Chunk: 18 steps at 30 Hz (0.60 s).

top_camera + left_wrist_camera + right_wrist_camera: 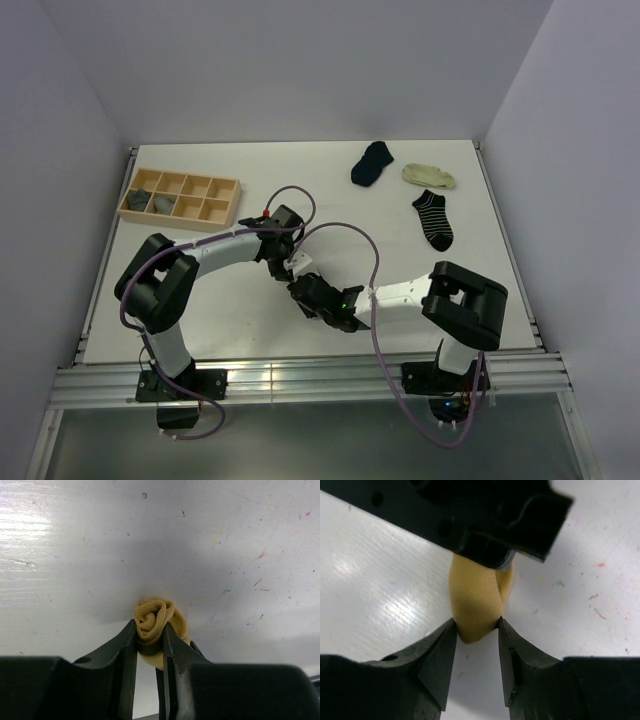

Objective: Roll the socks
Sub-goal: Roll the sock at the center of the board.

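Observation:
A mustard-yellow sock (152,612), wound into a tight roll, hangs just above the white table (75,555). My left gripper (150,626) is shut on the roll, one finger on each side. In the right wrist view the same sock (472,600) hangs below the left gripper's black body (470,515). My right gripper (476,622) is closing on its lower end, one fingertip on each side of the fabric. From above, the left gripper (288,255) and right gripper (305,290) meet tip to tip at the table's middle front, and the sock is hidden between them.
A wooden compartment tray (222,190) at the back left holds two rolled grey socks (139,200) (162,204). At the back right lie a navy sock (371,163), a cream sock (428,176) and a black-and-white striped sock (433,219). White walls enclose the table.

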### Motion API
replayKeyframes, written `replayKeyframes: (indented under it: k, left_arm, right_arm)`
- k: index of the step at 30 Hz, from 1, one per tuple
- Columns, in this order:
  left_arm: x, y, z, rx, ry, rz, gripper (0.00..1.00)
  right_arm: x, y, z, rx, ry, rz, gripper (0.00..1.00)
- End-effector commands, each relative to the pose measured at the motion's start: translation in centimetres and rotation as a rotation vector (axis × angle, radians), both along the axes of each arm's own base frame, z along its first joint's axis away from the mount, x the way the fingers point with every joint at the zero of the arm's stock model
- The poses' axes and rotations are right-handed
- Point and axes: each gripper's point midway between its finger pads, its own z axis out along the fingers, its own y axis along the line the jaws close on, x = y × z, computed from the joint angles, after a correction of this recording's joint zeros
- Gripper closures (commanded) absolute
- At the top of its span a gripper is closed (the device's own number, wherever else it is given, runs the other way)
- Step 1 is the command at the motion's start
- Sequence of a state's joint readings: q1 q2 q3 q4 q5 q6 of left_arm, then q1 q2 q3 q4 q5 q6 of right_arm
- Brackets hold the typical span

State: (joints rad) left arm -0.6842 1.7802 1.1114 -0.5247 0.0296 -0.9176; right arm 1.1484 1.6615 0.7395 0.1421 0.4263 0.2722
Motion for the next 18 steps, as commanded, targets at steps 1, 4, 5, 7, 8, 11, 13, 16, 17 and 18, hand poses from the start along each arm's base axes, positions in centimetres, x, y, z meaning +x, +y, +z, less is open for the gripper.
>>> replayKeyframes:
  k: [1,4,5,7,8,11,13,16,17,18]
  left_arm:
    - [-1.3,1.9,-1.6,0.104,0.047,-0.027,1.0]
    - [-1.1,1.7,-1.6,0.096,0.042,-0.026,1.0]
    - [-1.0,1.6,-1.3,0.09,0.035,-0.024,1.0]
    - [-0.9,1.5,-1.2,0.084,0.028,-0.022,0.98]
    - [-0.7,1.4,-0.9,0.078,0.019,-0.02,0.96]
    - [-0.4,1.2,-0.2,0.065,-0.001,-0.012,0.85]
    - [-0.1,1.1,0.2,0.058,-0.015,-0.004,0.72]
    - [0.5,1.0,1.3,0.039,-0.056,0.022,0.56]
    - [0.6,1.0,1.6,0.034,-0.066,0.041,0.52]
    - [0.8,1.0,1.9,0.03,-0.075,0.053,0.44]
  right_arm:
    - [-0.1,0.1,-1.1,-0.006,0.022,-0.005,0.56]
    - [-0.6,-0.1,-2.0,-0.014,0.048,0.007,0.64]
    - [-0.7,-0.1,-2.1,-0.012,0.051,0.009,0.67]
    - [-1.1,-0.1,-2.3,-0.001,0.069,0.017,0.79]
    - [-1.2,-0.2,-2.4,0.003,0.077,0.02,0.86]
    - [-1.7,-0.3,-2.6,0.03,0.113,0.03,0.95]
    - [-1.6,-0.6,-2.8,0.046,0.138,0.018,1.0]
    - [-1.8,-0.6,-3.1,0.084,0.19,0.016,1.0]
    - [-1.9,-0.6,-3.2,0.095,0.207,0.016,1.0]
    - [-2.0,-0.4,-3.2,0.111,0.226,0.021,1.0]
